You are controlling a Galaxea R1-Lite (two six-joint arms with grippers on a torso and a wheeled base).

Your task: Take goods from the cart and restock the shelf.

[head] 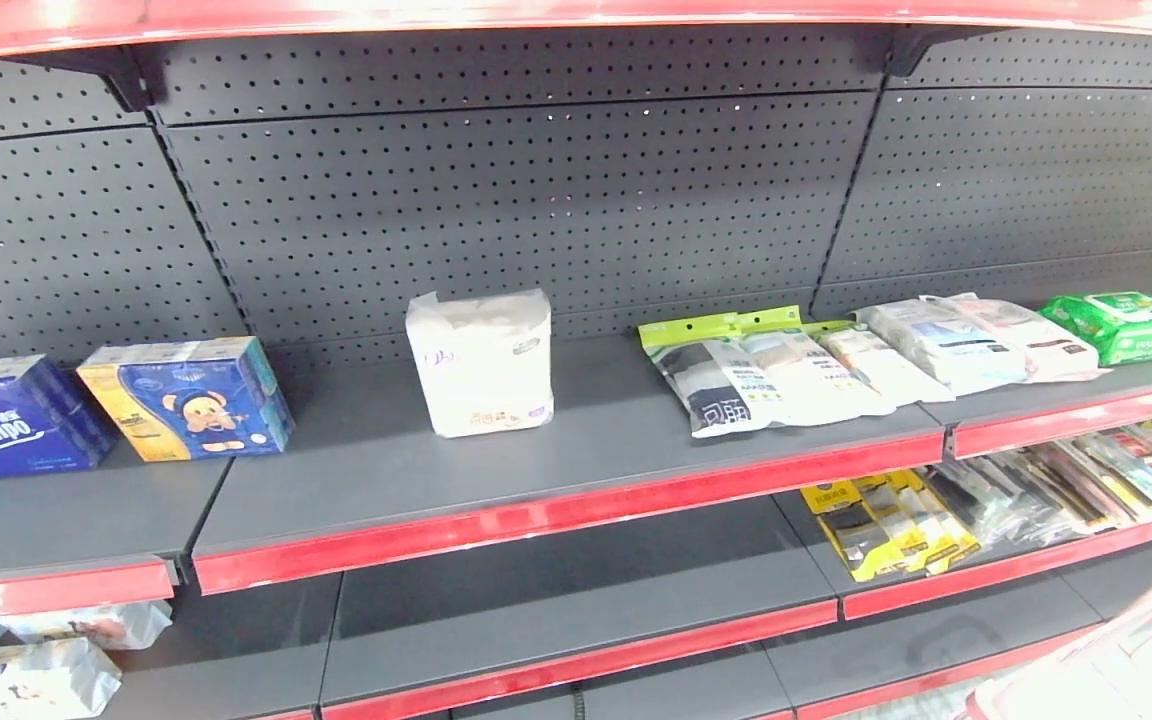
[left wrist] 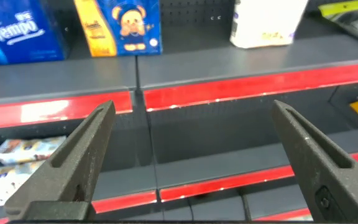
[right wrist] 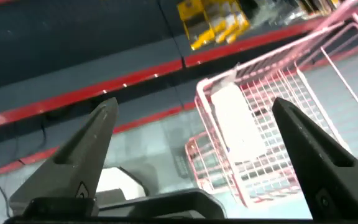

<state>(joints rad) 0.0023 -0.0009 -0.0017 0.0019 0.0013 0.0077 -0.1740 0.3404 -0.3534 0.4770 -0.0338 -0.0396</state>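
The dark grey shelf point(head: 556, 450) with red front strips carries a white tissue pack point(head: 481, 362) standing upright in the middle bay. My left gripper point(left wrist: 191, 118) is open and empty, facing the shelf front; the white pack point(left wrist: 266, 23) stands beyond it on the upper board. My right gripper point(right wrist: 194, 118) is open and empty above the pink wire cart point(right wrist: 278, 124), which holds a white package point(right wrist: 235, 121). A corner of the cart point(head: 1116, 660) shows at the lower right in the head view.
A blue tissue box point(head: 11, 415) and a yellow-blue box point(head: 186, 398) sit at the left. Flat bagged goods point(head: 766, 375) and green packs point(head: 1121, 325) lie at the right. Yellow-carded items point(head: 886, 525) fill the lower right shelf. Bare board lies either side of the white pack.
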